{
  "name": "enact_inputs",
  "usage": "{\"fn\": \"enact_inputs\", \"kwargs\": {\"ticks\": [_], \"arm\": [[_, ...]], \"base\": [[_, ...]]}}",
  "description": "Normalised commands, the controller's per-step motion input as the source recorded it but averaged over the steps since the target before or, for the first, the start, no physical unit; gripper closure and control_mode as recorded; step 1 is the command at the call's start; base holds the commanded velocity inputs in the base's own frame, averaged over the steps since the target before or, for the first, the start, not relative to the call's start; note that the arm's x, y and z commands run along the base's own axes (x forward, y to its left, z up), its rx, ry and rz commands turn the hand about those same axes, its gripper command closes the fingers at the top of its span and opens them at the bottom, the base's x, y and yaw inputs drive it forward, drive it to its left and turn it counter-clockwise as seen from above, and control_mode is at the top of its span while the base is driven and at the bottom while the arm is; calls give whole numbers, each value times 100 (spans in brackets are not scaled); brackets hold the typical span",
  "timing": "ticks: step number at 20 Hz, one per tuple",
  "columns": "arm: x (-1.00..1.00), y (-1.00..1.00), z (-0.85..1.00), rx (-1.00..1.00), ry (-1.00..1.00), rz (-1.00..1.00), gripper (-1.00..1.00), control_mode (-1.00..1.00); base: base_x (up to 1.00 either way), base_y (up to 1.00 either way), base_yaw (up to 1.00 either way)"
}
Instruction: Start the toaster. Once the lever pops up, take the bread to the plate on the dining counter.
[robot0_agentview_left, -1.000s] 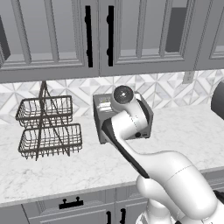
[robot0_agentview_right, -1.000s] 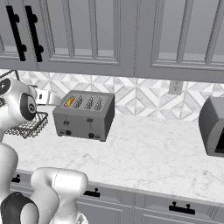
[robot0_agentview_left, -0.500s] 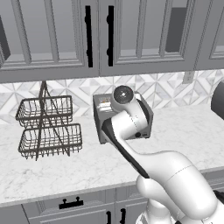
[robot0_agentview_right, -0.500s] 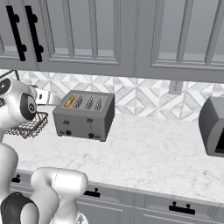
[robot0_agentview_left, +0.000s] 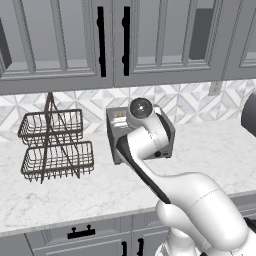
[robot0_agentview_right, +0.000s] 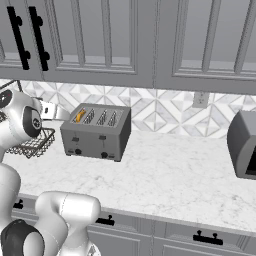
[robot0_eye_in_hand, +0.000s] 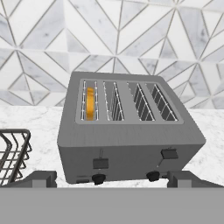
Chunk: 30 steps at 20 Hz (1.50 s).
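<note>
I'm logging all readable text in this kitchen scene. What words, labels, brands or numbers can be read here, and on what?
None can be read in any view.
The toaster: its front carries two levers and two knobs, no lettering or dial marks visible.
The dark appliance at the right: no brand or label visible.
The wall outlet, cabinets and wire basket: no text.

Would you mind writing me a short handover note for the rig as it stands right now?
Gripper: open, empty, hovering in front of the toaster, apart from it.
Toaster: on the marble counter by the tiled wall, beside the wire basket.
Bread: sunk in the leftmost slot as seen from the front.
Levers: the one below the bread sits a little lower than the other; whether it is latched I cannot tell.
Done: arm lined up on the toaster.
Left: press the lever if needed, wait for the pop, carry the bread to the plate.
</note>
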Motion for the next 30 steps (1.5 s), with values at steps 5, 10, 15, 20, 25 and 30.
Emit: {"fn": "enact_inputs", "kwargs": {"ticks": [5,10,15,20,25,30], "arm": [[0,0,0,0,0,0,-100,-100],[0,0,0,0,0,0,-100,-100],[0,0,0,0,0,0,-100,-100],[0,0,0,0,0,0,-100,-100],[0,0,0,0,0,0,-100,-100],[0,0,0,0,0,0,-100,-100]], "base": [[0,0,0],[0,0,0],[0,0,0],[0,0,0],[0,0,0],[0,0,0]]}}
